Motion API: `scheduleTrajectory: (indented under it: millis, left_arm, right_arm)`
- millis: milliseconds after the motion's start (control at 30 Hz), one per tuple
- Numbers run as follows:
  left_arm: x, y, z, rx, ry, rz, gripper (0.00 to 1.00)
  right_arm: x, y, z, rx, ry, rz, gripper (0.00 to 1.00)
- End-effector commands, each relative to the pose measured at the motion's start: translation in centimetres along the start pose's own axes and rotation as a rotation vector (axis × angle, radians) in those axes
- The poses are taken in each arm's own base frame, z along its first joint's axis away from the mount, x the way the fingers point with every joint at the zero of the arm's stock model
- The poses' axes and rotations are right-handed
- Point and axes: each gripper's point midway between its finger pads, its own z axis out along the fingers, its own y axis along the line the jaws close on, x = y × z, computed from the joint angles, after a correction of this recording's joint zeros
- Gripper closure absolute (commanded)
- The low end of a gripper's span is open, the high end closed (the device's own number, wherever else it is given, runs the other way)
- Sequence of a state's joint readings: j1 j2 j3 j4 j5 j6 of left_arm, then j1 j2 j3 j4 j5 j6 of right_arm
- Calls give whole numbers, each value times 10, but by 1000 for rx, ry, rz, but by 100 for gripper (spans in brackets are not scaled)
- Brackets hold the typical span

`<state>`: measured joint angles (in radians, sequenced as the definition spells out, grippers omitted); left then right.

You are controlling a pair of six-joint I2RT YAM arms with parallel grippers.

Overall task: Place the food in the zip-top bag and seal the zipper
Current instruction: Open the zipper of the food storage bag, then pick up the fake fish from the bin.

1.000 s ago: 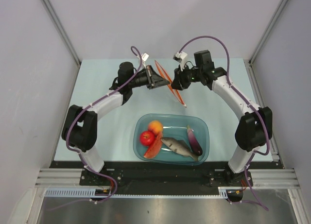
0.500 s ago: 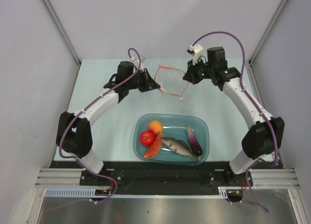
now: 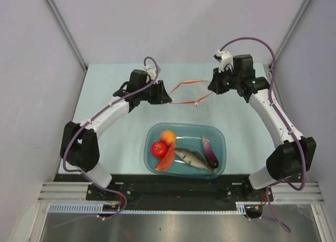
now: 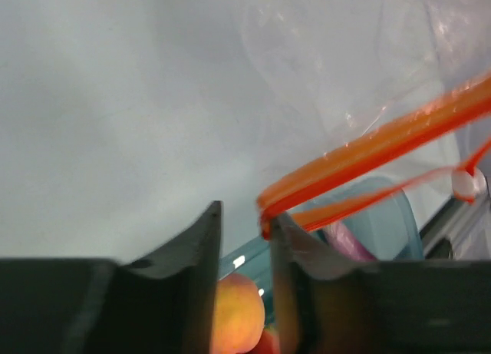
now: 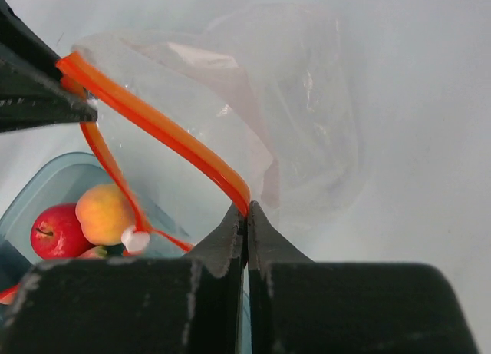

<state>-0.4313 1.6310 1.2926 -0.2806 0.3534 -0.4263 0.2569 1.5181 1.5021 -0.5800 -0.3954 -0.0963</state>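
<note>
Spread wider than a second ago, the two arms now have the zip-top bag (image 3: 187, 93) stretched between them over the counter (image 3: 115, 132), its zipper (image 3: 185, 83) pulled into a flat loop. From above, the left pincer (image 3: 167, 99) sits at the loop's left end and the right pincer (image 3: 211, 88) at its right end. Nearer the arm bases, the teal tub (image 3: 149, 142) holds the red apple (image 3: 159, 148), orange round fruit (image 3: 168, 136), wedge slice (image 3: 165, 161), grey fish (image 3: 193, 159) and purple eggplant (image 3: 210, 151).

On the left wrist view, the left pincer's jaws stand apart, with the zipper's end resting against one fingertip (image 4: 278, 225).

On the right wrist view, the right pincer is clamped on the zipper. The clear bag hangs beyond it, and a white slider (image 5: 136, 237) sits on the lower strip.
</note>
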Motion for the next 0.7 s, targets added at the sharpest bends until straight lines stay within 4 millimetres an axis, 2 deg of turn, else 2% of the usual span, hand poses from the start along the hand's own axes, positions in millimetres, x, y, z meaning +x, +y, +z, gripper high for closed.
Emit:
scheduleTrajectory:
  millis: [0, 67, 100, 133, 167, 200, 233, 267, 300, 367, 400, 467, 500, 567, 600, 667]
  left_arm:
    - [-1, -41, -28, 236, -30, 159, 42]
    - [2, -50, -39, 293, -41, 216, 34]
    - [11, -52, -44, 329, -30, 275, 28]
    - [11, -63, -59, 372, -56, 333, 27]
    - [17, -67, -66, 403, -60, 383, 25]
    - [33, -67, -71, 456, -47, 482, 24]
    - [36, -75, -87, 484, -78, 571, 23]
    - [51, -73, -91, 498, -46, 620, 22]
    - [67, -73, -94, 527, -33, 767, 22]
    - [87, -72, -101, 554, -16, 953, 23]
    - [111, -75, -104, 586, 46, 986, 23]
    - [130, -75, -104, 599, 70, 1120, 23]
    - [150, -85, -105, 648, 108, 1181, 23]
    - [159, -85, -97, 614, 122, 1311, 24]
    - [176, -94, -92, 641, 150, 1369, 24]
    - [177, -100, -84, 624, 154, 1483, 24]
  right_arm:
    - [0, 8, -18, 31, -19, 29, 100]
    - [2, 14, -18, 15, -20, 40, 100]
    - [4, 15, -18, 15, -18, 58, 100]
    - [7, 15, -18, 15, -14, 66, 100]
    - [8, 14, -17, 14, -12, 74, 100]
    - [8, 14, -17, 16, -11, 77, 100]
    - [9, 15, -16, 9, -11, 92, 100]
    - [9, 14, -16, 10, -12, 103, 100]
    - [9, 13, -15, 10, -11, 111, 100]
    - [9, 13, -14, 6, -14, 130, 100]
    - [10, 12, -12, 5, -9, 139, 100]
    - [9, 13, -10, -2, -11, 147, 100]
    - [10, 13, -10, -2, -10, 152, 100]
    - [11, 14, -7, -10, -5, 163, 100]
    - [12, 15, -7, -14, -2, 163, 100]
    - [14, 17, -5, -20, 7, 157, 100]
